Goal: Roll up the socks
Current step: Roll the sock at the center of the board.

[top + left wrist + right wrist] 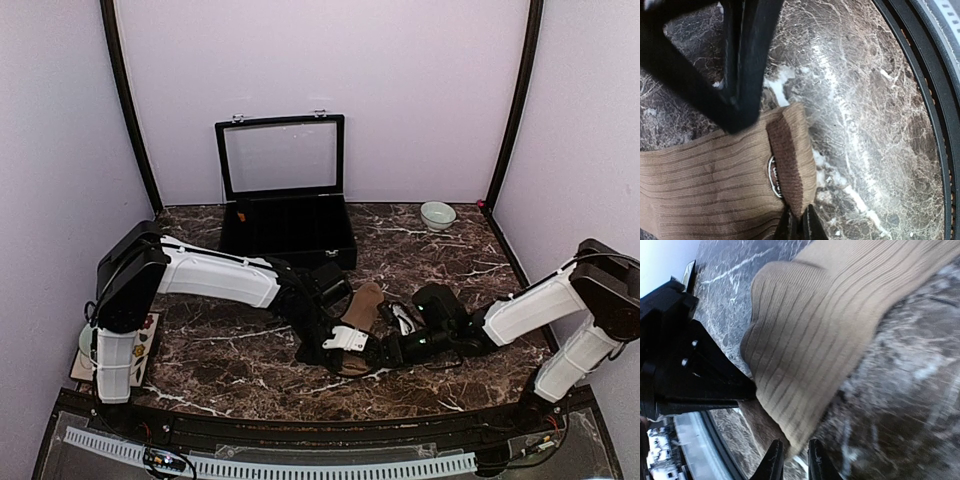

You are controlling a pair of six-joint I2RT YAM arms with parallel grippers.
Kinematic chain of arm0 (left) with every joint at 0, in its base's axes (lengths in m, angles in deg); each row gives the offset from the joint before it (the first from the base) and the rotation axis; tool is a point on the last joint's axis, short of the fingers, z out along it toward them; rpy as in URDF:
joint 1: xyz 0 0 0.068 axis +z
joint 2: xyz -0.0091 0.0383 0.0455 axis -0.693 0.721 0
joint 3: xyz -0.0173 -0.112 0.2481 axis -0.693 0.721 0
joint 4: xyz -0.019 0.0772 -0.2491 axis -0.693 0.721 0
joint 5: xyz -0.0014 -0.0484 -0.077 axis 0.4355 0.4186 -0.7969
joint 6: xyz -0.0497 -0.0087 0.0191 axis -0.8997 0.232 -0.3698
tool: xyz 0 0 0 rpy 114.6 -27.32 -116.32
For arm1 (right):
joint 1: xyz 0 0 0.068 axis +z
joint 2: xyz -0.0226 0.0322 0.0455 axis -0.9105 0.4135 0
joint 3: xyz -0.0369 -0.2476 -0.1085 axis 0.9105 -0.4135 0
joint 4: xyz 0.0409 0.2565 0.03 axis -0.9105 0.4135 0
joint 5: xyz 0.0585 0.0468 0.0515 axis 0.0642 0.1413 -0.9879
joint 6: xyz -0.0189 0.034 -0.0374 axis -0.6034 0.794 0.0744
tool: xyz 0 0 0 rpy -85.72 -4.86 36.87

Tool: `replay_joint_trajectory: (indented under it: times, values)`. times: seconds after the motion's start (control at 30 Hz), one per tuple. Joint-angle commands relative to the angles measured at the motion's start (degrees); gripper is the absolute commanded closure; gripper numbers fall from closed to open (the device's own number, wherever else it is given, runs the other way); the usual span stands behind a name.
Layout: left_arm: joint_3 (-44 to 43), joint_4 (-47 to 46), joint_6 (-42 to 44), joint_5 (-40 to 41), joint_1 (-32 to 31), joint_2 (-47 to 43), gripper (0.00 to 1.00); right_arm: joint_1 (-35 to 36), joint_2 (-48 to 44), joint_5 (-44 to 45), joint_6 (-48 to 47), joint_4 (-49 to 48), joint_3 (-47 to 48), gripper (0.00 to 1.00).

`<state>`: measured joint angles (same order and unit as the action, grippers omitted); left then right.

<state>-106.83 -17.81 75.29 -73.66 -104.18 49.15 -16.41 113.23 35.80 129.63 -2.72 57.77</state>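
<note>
Brown sock (362,305) pinched by left jaws and right jaws, on dark veined marble table (450,262); lilac walls (400,90).

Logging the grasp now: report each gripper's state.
Left gripper: closed on the sock.
Right gripper: nearly closed, apparently pinching the sock's edge.
</note>
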Motion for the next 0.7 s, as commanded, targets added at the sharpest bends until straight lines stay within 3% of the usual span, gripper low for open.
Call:
replay_joint_trajectory:
  times: [0.0,0.17,0.23,0.27,0.3,0.33,0.47,0.6,0.67]
  values:
    - [-0.41,11.77,-0.73,-2.82,1.29,5.24,1.00,-0.23,-8.08,9.10,-4.27,1.09,-3.56,0.82]
    - [-1.64,14.78,0.29,-5.77,2.22,6.67,1.00,0.34,-19.71,15.04,-9.79,4.00,-5.96,0.82]
    - [-2.46,16.34,0.20,-6.24,2.35,7.32,1.00,1.48,-26.27,19.51,-13.24,5.37,-6.29,0.73]
    - [-2.85,16.89,-0.07,-6.80,2.58,7.60,1.00,1.54,-30.61,20.93,-14.38,5.30,-6.72,0.57]
    - [-3.29,17.46,-0.39,-7.58,2.83,8.01,1.00,1.54,-33.48,22.54,-15.30,4.82,-7.16,0.20]
    - [-3.70,17.99,-0.65,-8.45,3.10,8.37,1.00,1.40,-36.13,23.90,-15.82,3.26,-8.01,0.03]
    - [-5.15,20.57,-1.85,-11.13,3.81,10.02,1.00,0.19,-43.77,31.33,-9.35,-3.91,-11.30,0.01]
    - [-7.46,23.76,-3.91,-15.90,5.25,11.49,1.00,0.10,-45.55,30.72,-13.95,-5.13,-12.28,0.01]
    - [-7.65,24.19,-4.95,-18.72,6.39,11.95,1.00,0.08,-42.41,28.08,-17.68,-2.32,-10.92,0.09]
